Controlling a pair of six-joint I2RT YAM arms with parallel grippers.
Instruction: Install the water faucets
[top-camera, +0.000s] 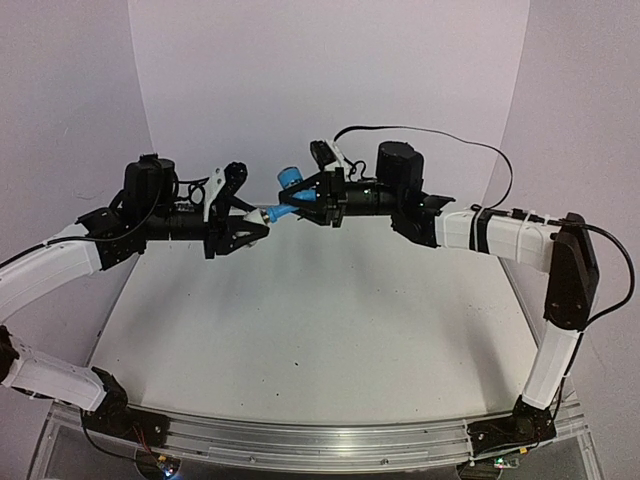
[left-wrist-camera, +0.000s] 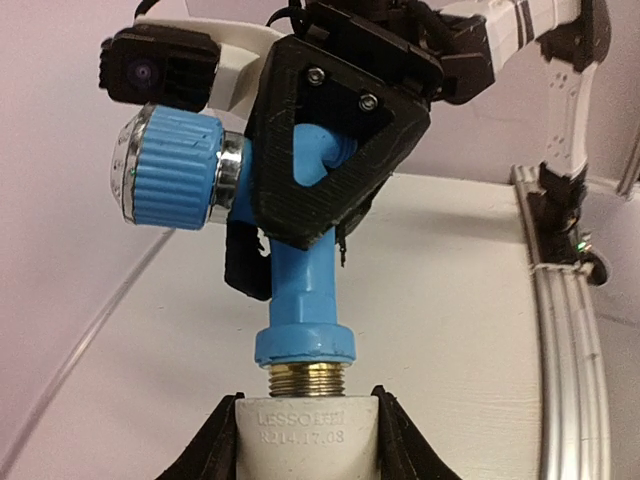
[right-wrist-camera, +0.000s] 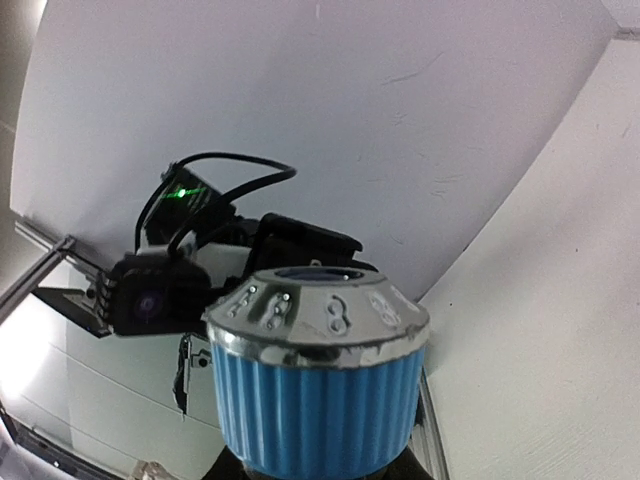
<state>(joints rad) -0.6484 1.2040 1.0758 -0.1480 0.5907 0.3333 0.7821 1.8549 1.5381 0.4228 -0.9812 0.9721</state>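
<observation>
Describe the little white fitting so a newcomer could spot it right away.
Above the white table, toward its far side, the left gripper holds a short white plastic cylinder in its black fingers. The brass threaded end of the bright-blue plastic T-shaped tap meets its free end. Unlike the blue tap, it is plain white with lettering stamped on its side.

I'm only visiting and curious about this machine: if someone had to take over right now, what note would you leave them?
The left fingers are shut on the white fitting.
The right fingers are shut on the blue tap.
Both parts are held in the air above the table, lined up end to end.
Done: both parts are picked up, and the tap's brass thread sits at the fitting's mouth.
Left: some brass shows, so the tap probably needs screwing further in. How deep it sits cannot be seen.
</observation>
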